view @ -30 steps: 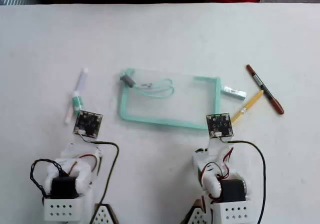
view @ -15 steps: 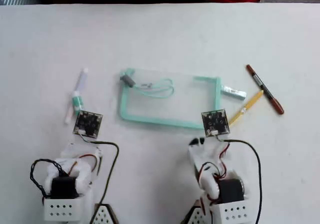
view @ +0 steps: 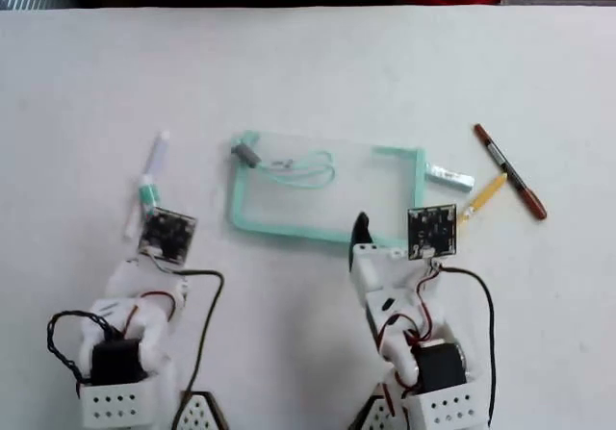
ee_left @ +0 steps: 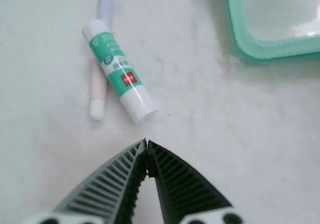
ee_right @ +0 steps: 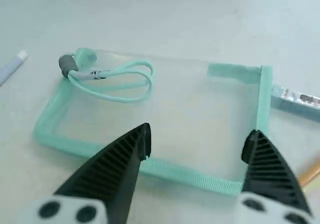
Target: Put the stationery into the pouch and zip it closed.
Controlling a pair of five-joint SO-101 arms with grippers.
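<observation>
A clear pouch with a teal border (view: 318, 194) lies flat mid-table, a teal cord loop (ee_right: 120, 81) and a grey pull (ee_right: 66, 63) at its far left corner. My right gripper (ee_right: 199, 138) is open, its two black fingers spanning the pouch's near edge (ee_right: 190, 173). My left gripper (ee_left: 147, 151) is shut and empty, just short of a green-and-white glue stick (ee_left: 117, 71) that lies across a pastel pen (ee_left: 99, 91). Right of the pouch lie a small silver piece (view: 449, 176), a yellow pencil (view: 481, 197) and a brown pen (view: 510, 172).
Both arm bases stand at the table's near edge (view: 289, 392). The white table (view: 308, 64) stretches bare behind the pouch. A corner of the pouch (ee_left: 260, 48) lies off to the side of the left gripper.
My right gripper has opened and swung up over the pouch's near edge, one black finger now showing in the high view. The left arm shifted slightly toward the glue stick.
</observation>
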